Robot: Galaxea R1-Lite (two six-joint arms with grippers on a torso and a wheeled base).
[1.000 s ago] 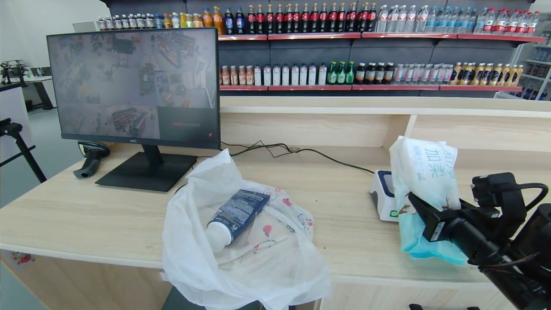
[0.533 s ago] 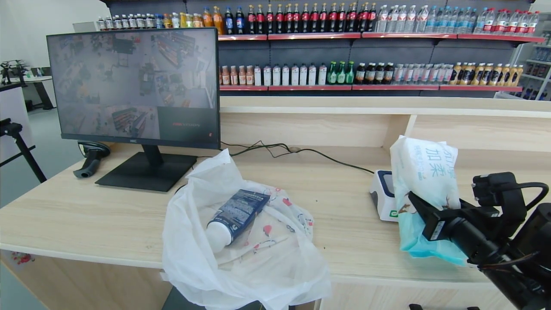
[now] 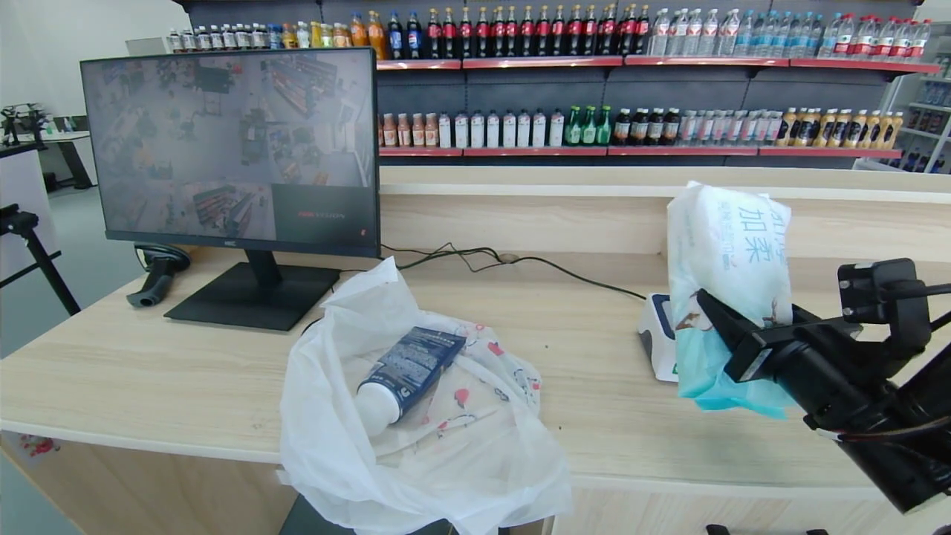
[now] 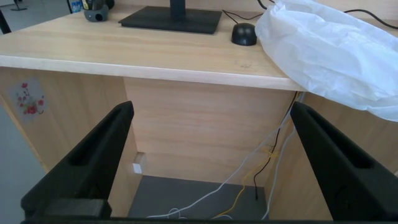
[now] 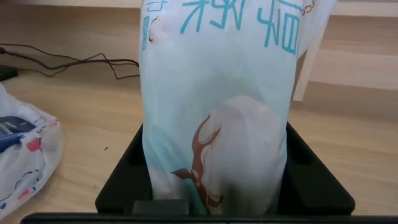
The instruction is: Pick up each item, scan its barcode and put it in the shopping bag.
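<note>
While clamped on the tissue pack [image 3: 726,238], the right pincer [image 3: 724,316] holds it over the right side of the bench [image 3: 148,371]. One finger sits on each broad face of the pack. Pack roughly upright, white upper half, teal lower end; from the head view the lower end looks clear of the bench top. It hangs just in front of the white barcode scanner [image 3: 655,334] and covers part of it in that view.

Shopping bag [image 3: 446,453]: thin white plastic with small red prints, slumped at the bench's near edge, centre, some of it spilling over the edge. Dark blue tube [image 3: 409,368] lies on its side in the bag's folds, white cap toward the robot. Bag and pack well apart.

Left pincer [image 4: 211,115]: low, at about bench-top height in front of the bench's front edge, fingers spread wide with nothing between them.

Elsewhere: monitor [image 3: 230,145] on the bench's left, black handheld scanner [image 3: 156,275] beside its stand, dark mouse [image 4: 244,34] near the bag, black cable [image 3: 520,260] trailing along the back.
</note>
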